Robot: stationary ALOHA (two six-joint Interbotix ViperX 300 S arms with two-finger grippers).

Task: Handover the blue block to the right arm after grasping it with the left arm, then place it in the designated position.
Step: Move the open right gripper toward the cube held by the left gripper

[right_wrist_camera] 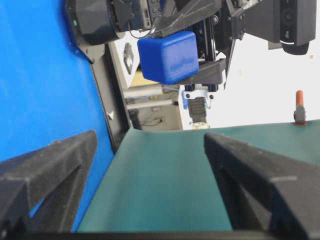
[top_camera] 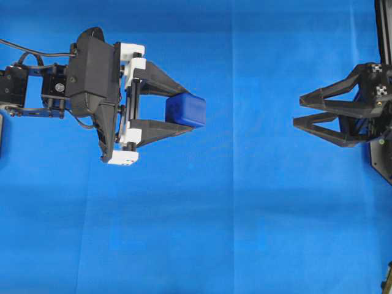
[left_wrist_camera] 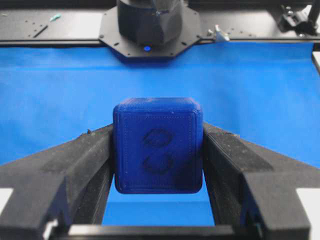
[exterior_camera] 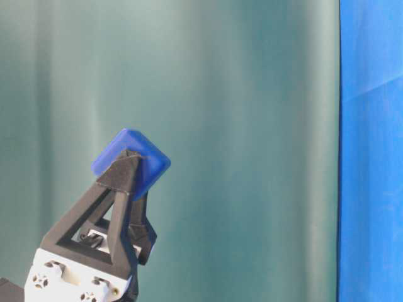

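Left hand [top_camera: 184, 111], the one with white brackets, is clamped on the blue block [top_camera: 185, 110] and holds it clear of the blue cloth [top_camera: 245, 233] that covers the desk. Seen from overhead, the block sits at the very tips of the two black triangular fingers [top_camera: 160, 79], with its far end projecting a little past them toward the right side. The left wrist view confirms the grip: the block [left_wrist_camera: 157, 145] is pressed between both finger pads [left_wrist_camera: 85, 160], squarely seated, one face toward the camera bearing two faint oval marks. From desk level the block [exterior_camera: 131, 162] appears tilted onto a corner, diamond-wise, at the top of the raised fingers, against a teal backdrop [exterior_camera: 252, 126].

Right hand [top_camera: 296, 111] stands at the right edge of the overhead view, well apart from the block, fingers spread wide with nothing between them. It points toward the left hand. Its own wrist view shows both dark fingers [right_wrist_camera: 47, 170] far apart in the foreground, and the block [right_wrist_camera: 168, 56] beyond them, held aloft in the other hand and untouched by the right one.
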